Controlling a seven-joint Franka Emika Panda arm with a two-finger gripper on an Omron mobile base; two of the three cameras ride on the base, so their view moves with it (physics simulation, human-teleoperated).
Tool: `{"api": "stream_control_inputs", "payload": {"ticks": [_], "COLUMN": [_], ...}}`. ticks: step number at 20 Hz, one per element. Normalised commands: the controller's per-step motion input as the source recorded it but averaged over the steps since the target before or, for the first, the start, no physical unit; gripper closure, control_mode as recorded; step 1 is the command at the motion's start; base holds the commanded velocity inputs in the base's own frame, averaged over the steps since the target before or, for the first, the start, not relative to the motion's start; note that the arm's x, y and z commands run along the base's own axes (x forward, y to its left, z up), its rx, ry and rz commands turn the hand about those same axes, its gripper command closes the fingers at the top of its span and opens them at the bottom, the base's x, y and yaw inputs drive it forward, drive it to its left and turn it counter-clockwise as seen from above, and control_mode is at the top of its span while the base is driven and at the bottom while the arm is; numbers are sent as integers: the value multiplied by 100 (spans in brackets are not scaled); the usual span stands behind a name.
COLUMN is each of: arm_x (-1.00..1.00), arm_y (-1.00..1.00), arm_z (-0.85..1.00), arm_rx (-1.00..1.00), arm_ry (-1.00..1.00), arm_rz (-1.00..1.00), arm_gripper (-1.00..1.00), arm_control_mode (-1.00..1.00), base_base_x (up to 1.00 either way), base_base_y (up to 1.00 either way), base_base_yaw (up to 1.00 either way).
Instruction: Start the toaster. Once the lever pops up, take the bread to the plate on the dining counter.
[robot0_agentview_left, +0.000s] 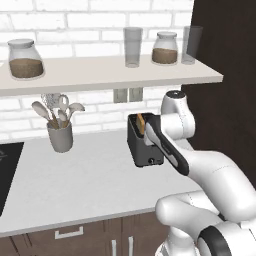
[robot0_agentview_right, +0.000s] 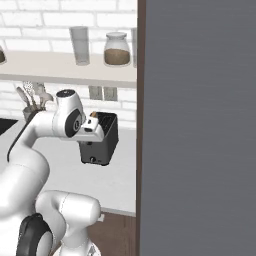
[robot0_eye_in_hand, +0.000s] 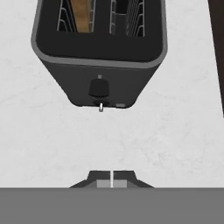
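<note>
Utensil crock (robot0_agentview_left: 60, 135) left of the toaster (robot0_agentview_left: 142, 142) on the tabletop (robot0_agentview_left: 75, 180). Bread (robot0_eye_in_hand: 81, 15) sits in the toaster's left slot. Gripper (robot0_eye_in_hand: 112, 179) in front of the toaster's lever side, jaws pressed together, pinching nothing.

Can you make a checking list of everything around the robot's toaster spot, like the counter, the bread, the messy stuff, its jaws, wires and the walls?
Surface: pale grey-white marbled worktop, bare in front of the toaster.
Job's things: small dark grey two-slot toaster upright on the worktop; tan bread slice standing in one slot, the other slot empty; dark lever on the toaster's front.
Clutter: grey utensil holder with spoons; black cooktop corner.
Grippers: gripper above the worktop before the toaster, jaws shut, holding nothing.
Cables: nothing seen.
Surroundings: white brick wall; shelf carrying two jars and two glasses; wall sockets; tall dark panel.
</note>
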Motion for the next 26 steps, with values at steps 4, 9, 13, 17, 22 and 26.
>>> {"api": "stream_control_inputs", "payload": {"ticks": [4,9,13,17,22,26], "arm_x": [9,16,20,15,17,26], "arm_y": [7,0,0,0,1,2], "arm_z": [-4,0,0,0,-10,-12], "arm_rx": [0,0,0,0,0,0], "arm_ry": [0,0,0,0,0,0], "arm_rz": [0,-1,0,0,0,0], "arm_gripper": [100,100,100,100,100,100], "arm_control_mode": [-100,-100,-100,-100,-100,-100], "base_base_x": [0,0,0,0,0,0], "base_base_y": [0,0,0,0,0,0], "base_base_yaw": [0,0,0,0,0,0]}}
